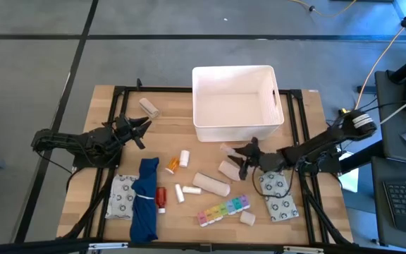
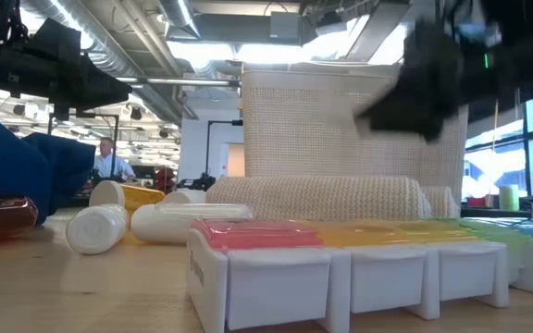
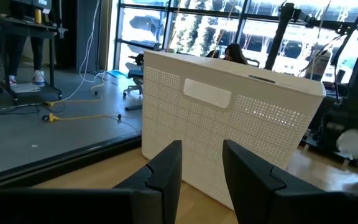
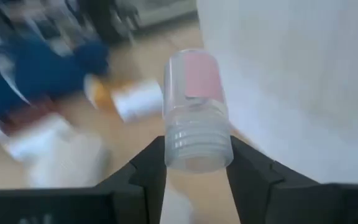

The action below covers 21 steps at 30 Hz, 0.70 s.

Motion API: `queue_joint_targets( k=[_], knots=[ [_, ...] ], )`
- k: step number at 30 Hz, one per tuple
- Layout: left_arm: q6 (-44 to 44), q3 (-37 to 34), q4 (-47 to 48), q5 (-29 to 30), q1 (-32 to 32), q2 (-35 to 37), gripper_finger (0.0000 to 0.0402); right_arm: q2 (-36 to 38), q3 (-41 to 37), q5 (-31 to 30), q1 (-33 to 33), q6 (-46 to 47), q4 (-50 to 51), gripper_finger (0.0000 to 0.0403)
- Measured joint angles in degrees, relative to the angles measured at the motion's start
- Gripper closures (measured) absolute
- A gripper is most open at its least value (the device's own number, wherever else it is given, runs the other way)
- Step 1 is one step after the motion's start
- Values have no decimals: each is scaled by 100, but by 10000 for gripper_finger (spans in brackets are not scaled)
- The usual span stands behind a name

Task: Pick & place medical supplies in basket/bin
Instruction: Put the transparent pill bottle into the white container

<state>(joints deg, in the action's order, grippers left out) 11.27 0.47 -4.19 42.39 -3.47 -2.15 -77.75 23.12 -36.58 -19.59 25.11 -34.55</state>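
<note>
Tabletop overhead faintly shows what right gripper (image 4: 194,163) clamps: clear bottle (image 4: 194,109).

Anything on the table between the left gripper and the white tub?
One small beige gauze roll lies between the left gripper and the white rectangular plastic tub; otherwise bare wood, seen in the high view.

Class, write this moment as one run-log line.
right end effector: shut on clear vial, beside white bin | left end effector: open, empty, waiting | bin: empty
</note>
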Motion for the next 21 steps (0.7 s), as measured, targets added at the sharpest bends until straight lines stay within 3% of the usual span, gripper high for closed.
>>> queue_joint_targets(
  k=[5, 10, 15, 21],
  knots=[
    [2, 0, 0, -2, 1, 0, 290, 957, 543, 27, 9, -820, 86, 262],
    [18, 2, 0, 0, 1, 0, 290, 1609, 1590, -527, 45, -2257, 580, 262],
    [307, 1, 0, -2, -1, 0, 290, 1762, 3374, -1089, 423, -2890, 3057, 262],
    [419, 0, 0, -2, 1, 0, 290, 1417, 5813, -867, 1550, -1864, 6852, 268]
  ],
)
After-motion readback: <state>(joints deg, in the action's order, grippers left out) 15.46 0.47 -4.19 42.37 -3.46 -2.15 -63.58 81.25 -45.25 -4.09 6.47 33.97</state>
